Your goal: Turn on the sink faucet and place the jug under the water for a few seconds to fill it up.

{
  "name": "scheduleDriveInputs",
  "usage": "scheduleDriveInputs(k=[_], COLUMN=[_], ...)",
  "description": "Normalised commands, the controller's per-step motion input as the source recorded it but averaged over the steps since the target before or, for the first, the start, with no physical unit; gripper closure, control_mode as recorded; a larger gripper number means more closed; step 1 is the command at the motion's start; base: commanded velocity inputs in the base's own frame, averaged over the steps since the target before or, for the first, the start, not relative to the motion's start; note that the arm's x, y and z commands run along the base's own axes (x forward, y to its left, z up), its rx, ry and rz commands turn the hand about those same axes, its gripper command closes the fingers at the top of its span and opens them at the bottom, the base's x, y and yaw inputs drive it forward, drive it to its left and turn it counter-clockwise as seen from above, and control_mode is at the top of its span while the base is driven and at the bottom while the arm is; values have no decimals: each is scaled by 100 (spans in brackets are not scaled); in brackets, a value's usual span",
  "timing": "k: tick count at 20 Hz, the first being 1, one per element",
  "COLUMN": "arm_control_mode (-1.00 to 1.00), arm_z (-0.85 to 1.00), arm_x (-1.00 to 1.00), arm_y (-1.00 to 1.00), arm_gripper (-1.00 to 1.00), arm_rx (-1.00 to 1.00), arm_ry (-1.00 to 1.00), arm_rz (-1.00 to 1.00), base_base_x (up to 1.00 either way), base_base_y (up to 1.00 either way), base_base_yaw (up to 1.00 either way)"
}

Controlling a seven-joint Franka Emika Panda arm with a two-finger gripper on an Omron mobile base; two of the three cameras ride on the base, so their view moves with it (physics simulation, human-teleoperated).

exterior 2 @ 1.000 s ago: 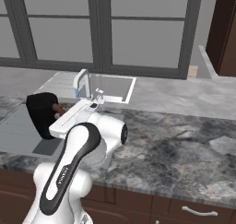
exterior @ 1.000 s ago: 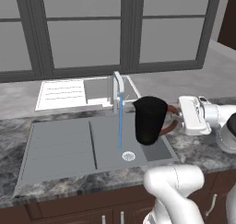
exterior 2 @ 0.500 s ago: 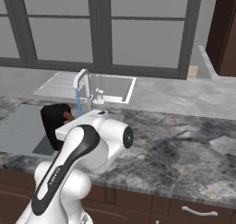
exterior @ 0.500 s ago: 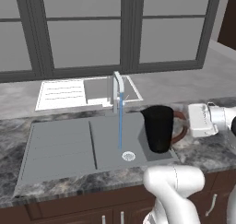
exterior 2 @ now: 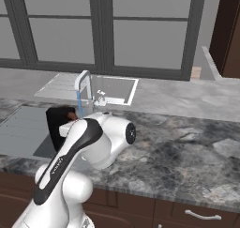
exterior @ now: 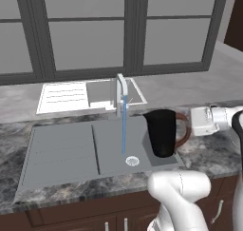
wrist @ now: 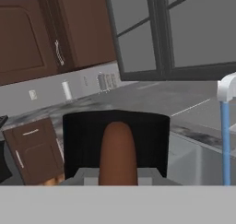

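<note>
We see the jug [exterior: 162, 132] at the right end of the sink [exterior: 61, 154], upright, with its bottom low in the basin near the right wall. A second ago it hung higher, over the right rim and a little tilted; now it has come down and stands straight. The gripper [exterior: 189, 124] is clamped on the reddish-brown handle [wrist: 117, 151] from the right side, and in the hand view this handle fills the middle, with the black body of the jug behind it.

The water [exterior: 124, 125] runs in a thin blue stream from the faucet [exterior: 120, 91] down to the drain [exterior: 132, 160], as it did a second ago. So the first part of the task looks done. The jug is beside the stream, to its right, and not under it; we judge that no water enters it yet.

For the task this change means the jug is now at a good height, below the spout. What remains, we think, is a short move to the left until its open top is under the stream, and then to hold it there. The table [exterior: 209, 151] around the sink is grey stone, and a white reflection of the sink shows in the wall behind it.
</note>
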Motion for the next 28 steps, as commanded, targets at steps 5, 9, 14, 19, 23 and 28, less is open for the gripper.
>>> scheduleDriveInputs(k=[5,9,14,19,23,28], arm_control_mode=[-100,-100,-100,-100,-100,-100], arm_z=[-1,-11,-19,-23,-15,-5], arm_x=[31,29,26,25,26,24], arm_y=[0,0,1,8,16,15], arm_gripper=[100,100,100,100,100,100], arm_rx=[0,0,0,0,0,0], arm_ry=[2,1,0,0,0,0], arm_rz=[0,0,0,0,0,0], base_base_x=[0,0,0,0,0,0], base_base_y=[0,0,0,0,0,0], base_base_yaw=[0,0,0,0,0,0])
